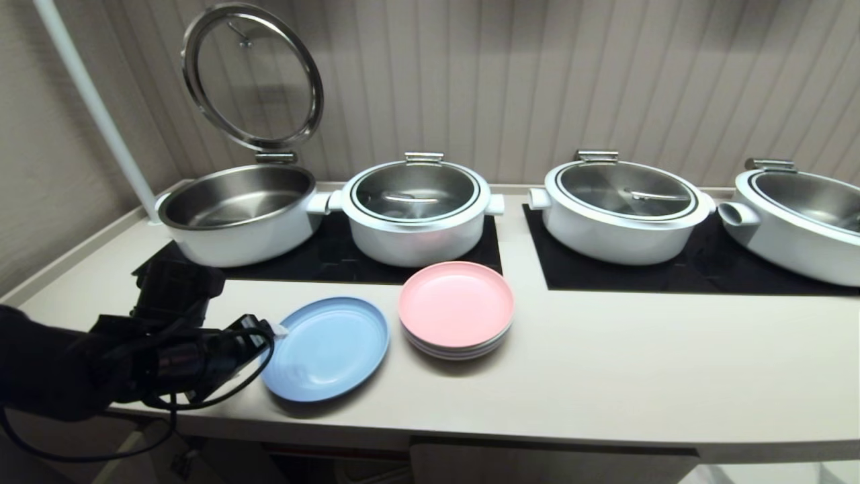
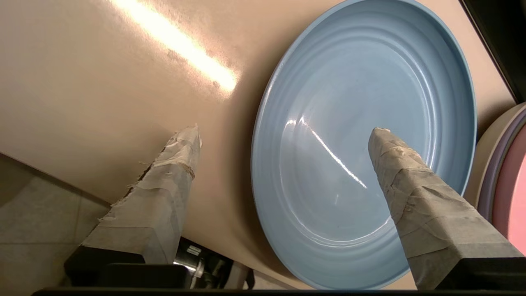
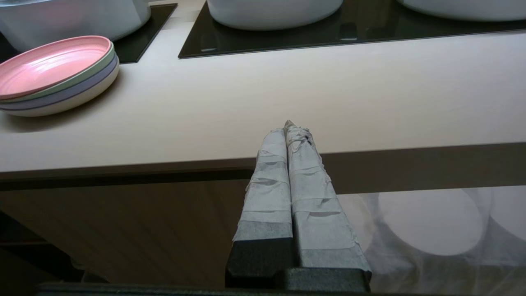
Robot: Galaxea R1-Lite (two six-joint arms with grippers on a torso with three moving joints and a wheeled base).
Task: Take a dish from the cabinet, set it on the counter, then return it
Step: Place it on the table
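At the far left of the head view, a white pole [image 1: 94, 107] is seen rising along the ribbed wall. Below it, the left gripper [image 1: 272, 334] is positioned at the front left part of the counter [image 1: 605, 363], its black arm entering from the left edge. In the left wrist view the tape-wrapped fingers [image 2: 172, 172] are seen spread wide apart: one stands over the bare countertop and the other over the inside of the dish [image 2: 361, 123], with the near rim of the dish lying between them. Nothing is clamped; whether either finger touches the dish cannot be told.

The light blue dish [image 1: 329, 349] is found lying flat on the counter near its front edge, just beside and to the left of a pink-topped stack of plates [image 1: 457, 309]; a narrow gap is visible between the two.

Behind them, an open pot [image 1: 235, 212] with its glass lid [image 1: 252, 74] raised upright and a lidded pot [image 1: 416, 212] are set on a black hob panel [image 1: 336, 259]. Further right, two more lidded pots [image 1: 621, 202] are placed on a second black panel [image 1: 672, 269], the last cut off by the frame edge.

The right gripper [image 3: 291, 127] is not seen in the head view. In the right wrist view it is held in front of the counter's front edge, right of the plate stack [image 3: 53, 74], with its taped fingers pressed together on nothing.
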